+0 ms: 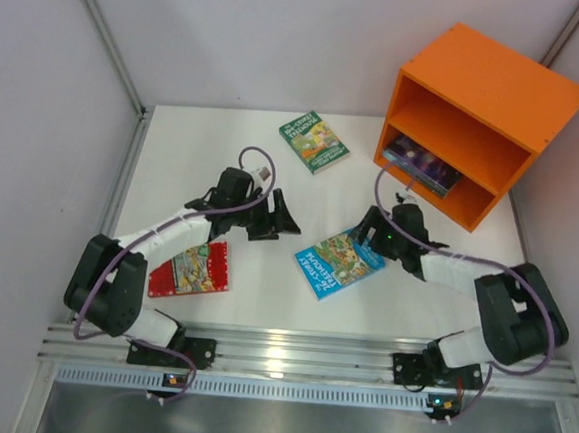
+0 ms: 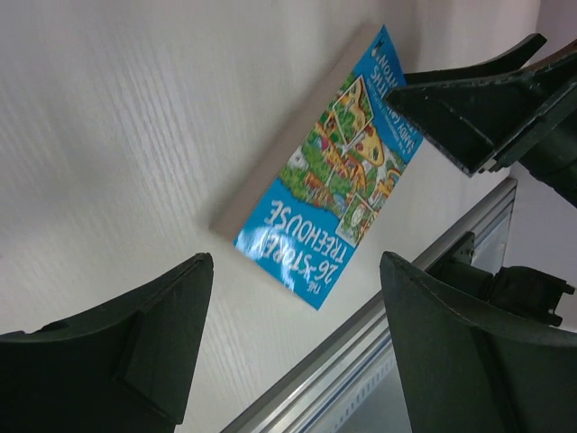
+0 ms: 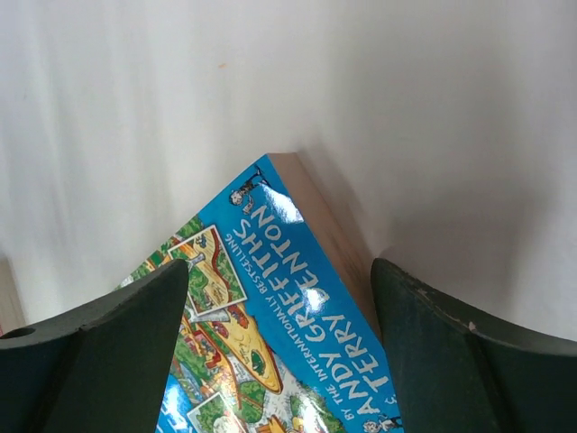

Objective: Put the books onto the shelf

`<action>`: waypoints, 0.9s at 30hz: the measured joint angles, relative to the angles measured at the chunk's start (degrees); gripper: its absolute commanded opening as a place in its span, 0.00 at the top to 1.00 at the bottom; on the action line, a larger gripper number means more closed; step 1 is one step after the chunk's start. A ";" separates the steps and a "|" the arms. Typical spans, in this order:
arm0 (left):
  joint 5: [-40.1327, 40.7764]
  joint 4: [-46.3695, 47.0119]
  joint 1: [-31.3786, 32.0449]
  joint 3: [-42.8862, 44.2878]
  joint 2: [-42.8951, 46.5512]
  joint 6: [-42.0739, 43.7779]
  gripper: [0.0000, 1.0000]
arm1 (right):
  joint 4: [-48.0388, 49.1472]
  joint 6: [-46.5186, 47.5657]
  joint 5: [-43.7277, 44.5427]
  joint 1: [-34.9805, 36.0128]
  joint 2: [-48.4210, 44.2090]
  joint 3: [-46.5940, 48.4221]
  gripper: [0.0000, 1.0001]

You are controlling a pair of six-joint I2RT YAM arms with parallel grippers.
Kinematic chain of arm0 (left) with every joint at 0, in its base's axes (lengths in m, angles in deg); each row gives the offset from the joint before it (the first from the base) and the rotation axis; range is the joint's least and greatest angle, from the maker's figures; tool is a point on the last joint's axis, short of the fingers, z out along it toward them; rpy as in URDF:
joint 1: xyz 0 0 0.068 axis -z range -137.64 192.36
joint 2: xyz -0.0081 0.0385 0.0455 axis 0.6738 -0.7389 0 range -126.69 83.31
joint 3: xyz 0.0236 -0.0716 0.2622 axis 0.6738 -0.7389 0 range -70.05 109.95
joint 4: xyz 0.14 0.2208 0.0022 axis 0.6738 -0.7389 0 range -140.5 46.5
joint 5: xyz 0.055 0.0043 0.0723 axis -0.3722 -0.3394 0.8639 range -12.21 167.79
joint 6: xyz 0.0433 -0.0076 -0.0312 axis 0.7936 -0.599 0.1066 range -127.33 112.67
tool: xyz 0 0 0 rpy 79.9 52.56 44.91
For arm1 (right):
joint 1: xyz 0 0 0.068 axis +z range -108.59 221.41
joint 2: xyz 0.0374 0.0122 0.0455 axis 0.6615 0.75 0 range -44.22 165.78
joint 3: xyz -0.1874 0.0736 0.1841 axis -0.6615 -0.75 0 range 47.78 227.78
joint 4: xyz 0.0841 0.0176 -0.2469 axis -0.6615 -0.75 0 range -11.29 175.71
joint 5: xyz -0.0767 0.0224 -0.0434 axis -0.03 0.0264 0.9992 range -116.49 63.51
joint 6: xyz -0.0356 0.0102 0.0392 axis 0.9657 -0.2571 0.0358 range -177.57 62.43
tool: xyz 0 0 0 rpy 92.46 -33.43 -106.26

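Note:
The orange shelf (image 1: 489,102) stands at the back right, with a dark purple book (image 1: 426,164) lying in its lower compartment. A bright blue book (image 1: 338,262) (image 2: 338,176) (image 3: 270,316) lies flat at the table's middle. My right gripper (image 1: 371,233) (image 3: 279,269) is open, its fingers straddling that book's far corner from above. My left gripper (image 1: 279,219) (image 2: 296,263) hangs open just left of the blue book, holding nothing. A green book (image 1: 313,141) lies at the back centre. A red book (image 1: 191,269) lies under the left arm.
An aluminium rail (image 1: 289,355) (image 2: 406,298) runs along the table's near edge. White walls close in the left, back and right sides. The right gripper's black fingers (image 2: 469,108) show at the top right of the left wrist view, close to my left gripper.

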 measured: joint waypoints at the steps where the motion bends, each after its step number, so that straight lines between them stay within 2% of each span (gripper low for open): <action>1: 0.74 -0.31 0.00 1.14 -1.05 0.57 0.20 | 0.20 1.05 -0.44 1.62 2.19 1.84 0.19; 7: 5.42 -3.10 0.00 8.24 -8.35 4.63 0.22 | -2.14 7.63 -1.64 5.38 10.93 11.72 0.20; 12: 5.84 -3.50 0.00 10.03 -13.18 6.43 0.26 | -10.73 7.08 3.50 5.35 10.91 16.68 0.19; 20: 1.55 -1.07 1.64 7.85 -17.68 6.97 0.31 | -18.27 1.09 4.00 5.07 1.49 12.81 0.19; 24: -0.52 1.18 3.06 5.73 -18.36 7.02 0.37 | -22.47 -2.01 3.74 4.92 -1.70 11.76 0.19; 27: -1.42 3.63 4.15 3.80 -17.88 6.34 0.41 | -23.43 -5.73 3.10 4.94 -6.47 7.23 0.19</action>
